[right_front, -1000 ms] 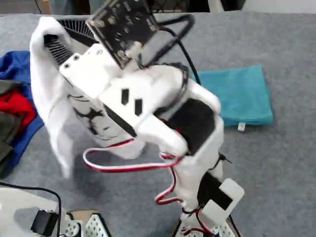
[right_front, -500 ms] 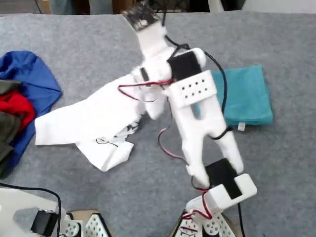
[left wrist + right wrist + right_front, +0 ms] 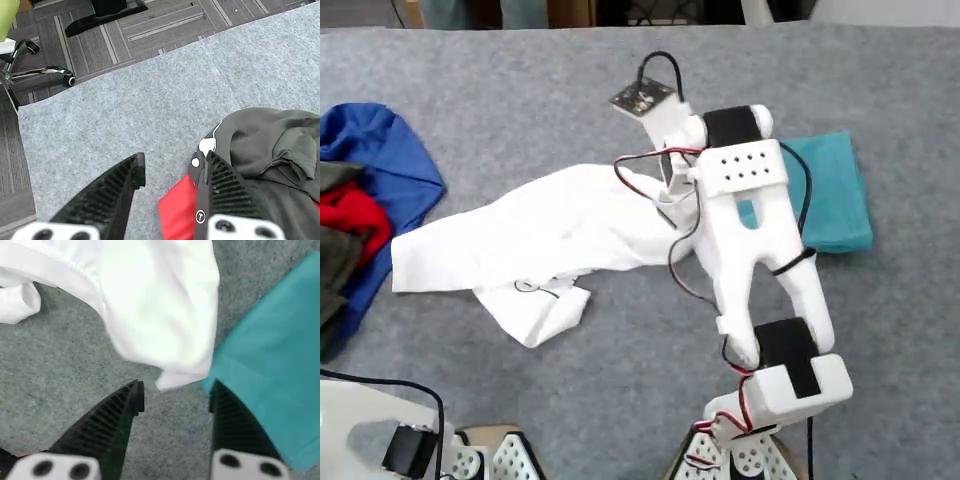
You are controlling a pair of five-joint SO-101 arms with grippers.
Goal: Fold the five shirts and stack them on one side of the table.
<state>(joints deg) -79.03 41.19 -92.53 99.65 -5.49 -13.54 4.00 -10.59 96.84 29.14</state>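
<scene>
Shirts [image 3: 360, 200] (blue, red, dark) lie crumpled, cut off at the left edge, with the left gripper [image 3: 171, 165] spread open above them. The white shirt [image 3: 540, 235], held aloft a second ago, now sprawls limp mid-table on grey felt [image 3: 520, 90]. The right gripper [image 3: 176, 390] hangs at its right hem, fingers released. The arm partly hides the folded teal shirt [image 3: 830, 195].

I read nothing: the print [image 3: 528, 285] on the white shirt [image 3: 550, 225] and the tag [image 3: 809, 257] at six o'clock of the teal shirt [image 3: 830, 200] are illegible.

Spread shirt [image 3: 535, 235] mid-counter [image 3: 880, 340], folded shirt [image 3: 825, 190] just beside it at 3 o'clock, heap of shirts [image 3: 360, 220] at 9 o'clock, right gripper [image 3: 175, 390] above their meeting edge.
</scene>
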